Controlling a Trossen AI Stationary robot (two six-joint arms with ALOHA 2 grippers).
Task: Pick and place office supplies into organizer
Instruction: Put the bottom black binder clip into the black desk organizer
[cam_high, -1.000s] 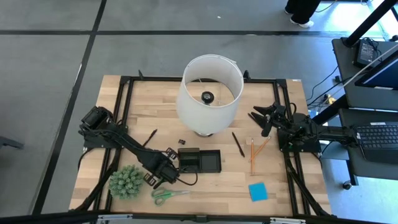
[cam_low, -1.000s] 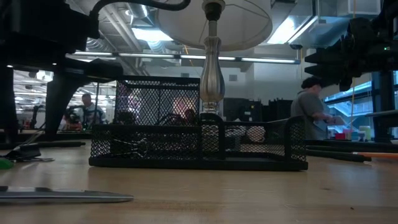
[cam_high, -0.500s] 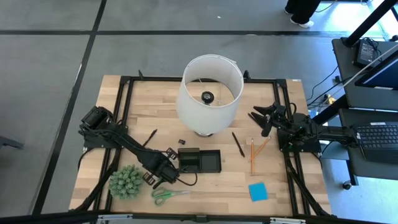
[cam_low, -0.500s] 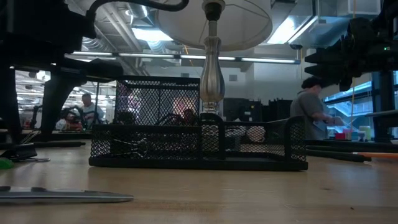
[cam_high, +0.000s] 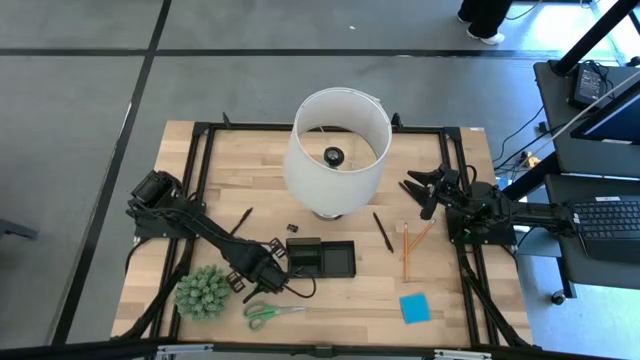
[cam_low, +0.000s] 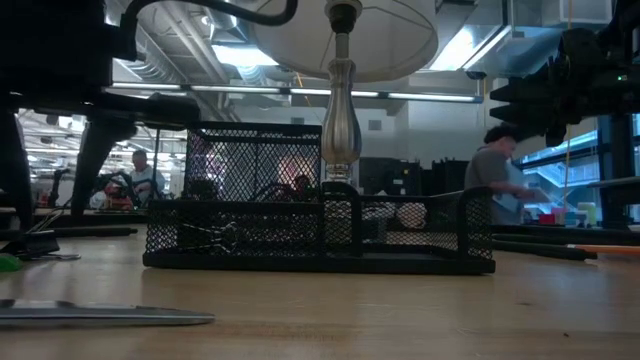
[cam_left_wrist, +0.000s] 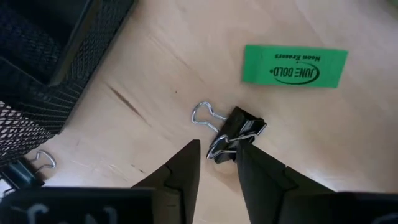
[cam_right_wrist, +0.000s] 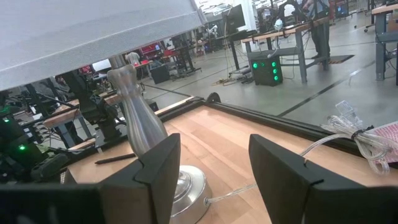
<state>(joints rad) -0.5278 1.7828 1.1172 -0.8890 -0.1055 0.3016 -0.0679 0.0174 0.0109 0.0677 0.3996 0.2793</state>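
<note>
Grey concrete floor is surrounding the wooden table. Ceiling lights are shining overhead. Workbenches are standing beyond; a person is working there.

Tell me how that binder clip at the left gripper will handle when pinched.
The binder clip is small, likely light, so it may skid on the smooth table. Its wire loops look hinged and could fold. The left gripper straddles one loop.

Open lab-workshop, workbenches, ceiling strip lights, people at benches
</note>
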